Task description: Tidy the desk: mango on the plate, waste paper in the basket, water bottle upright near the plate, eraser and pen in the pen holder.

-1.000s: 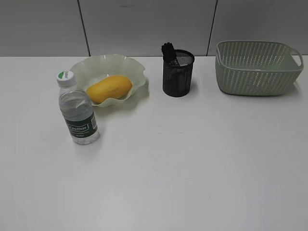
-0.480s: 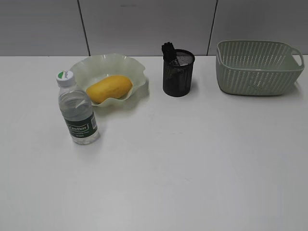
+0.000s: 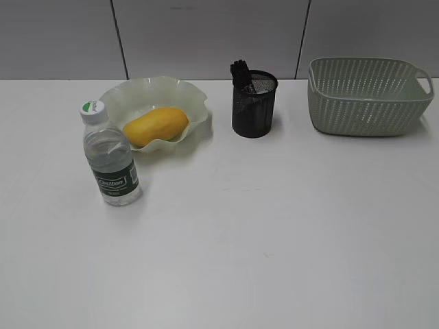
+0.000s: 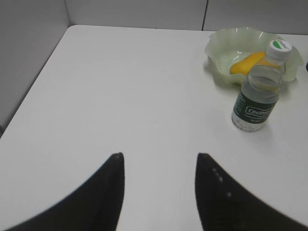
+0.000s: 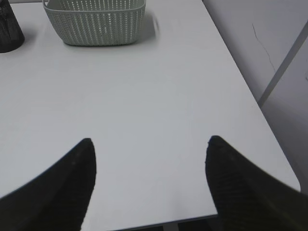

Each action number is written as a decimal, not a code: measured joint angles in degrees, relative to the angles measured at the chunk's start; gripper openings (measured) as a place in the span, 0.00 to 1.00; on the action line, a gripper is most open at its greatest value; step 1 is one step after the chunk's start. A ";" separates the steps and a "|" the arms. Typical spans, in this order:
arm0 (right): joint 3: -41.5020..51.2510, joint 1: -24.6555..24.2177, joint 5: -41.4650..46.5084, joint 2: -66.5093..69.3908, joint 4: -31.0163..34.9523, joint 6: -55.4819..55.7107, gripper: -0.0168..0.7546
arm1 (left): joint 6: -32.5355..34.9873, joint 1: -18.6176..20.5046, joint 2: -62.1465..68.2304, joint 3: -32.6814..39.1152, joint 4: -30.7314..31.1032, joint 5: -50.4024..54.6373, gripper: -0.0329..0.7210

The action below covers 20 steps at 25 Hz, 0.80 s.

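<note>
The yellow mango [image 3: 156, 126] lies in the wavy pale-green plate [image 3: 185, 92] at the back left. The water bottle [image 3: 110, 156] stands upright just in front of the plate; it also shows in the left wrist view [image 4: 258, 87]. The black mesh pen holder [image 3: 253, 105] holds a dark pen top [image 3: 239, 72]. The green woven basket [image 3: 367, 96] stands at the back right. The waste paper and eraser are out of view. My left gripper [image 4: 160, 156] is open over bare desk. My right gripper [image 5: 150, 142] is open near the desk's front right edge.
The white desk [image 3: 274, 226] ends at a grey panelled wall behind. In the right wrist view the desk's right edge [image 5: 255, 101] meets a grey panel and its front edge a dark gap. The basket [image 5: 96, 19] and pen holder [image 5: 8, 29] show at the top.
</note>
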 joint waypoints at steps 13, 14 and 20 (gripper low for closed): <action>0.00 0.00 0.00 0.00 0.00 0.00 0.75 | 0.00 0.00 0.00 0.00 0.00 0.00 0.47; 0.00 0.00 0.00 0.00 0.00 0.00 0.75 | 0.00 0.00 0.00 0.00 0.00 0.00 0.47; 0.00 0.00 0.00 0.00 0.00 0.00 0.75 | 0.00 0.00 0.00 0.00 0.00 0.00 0.47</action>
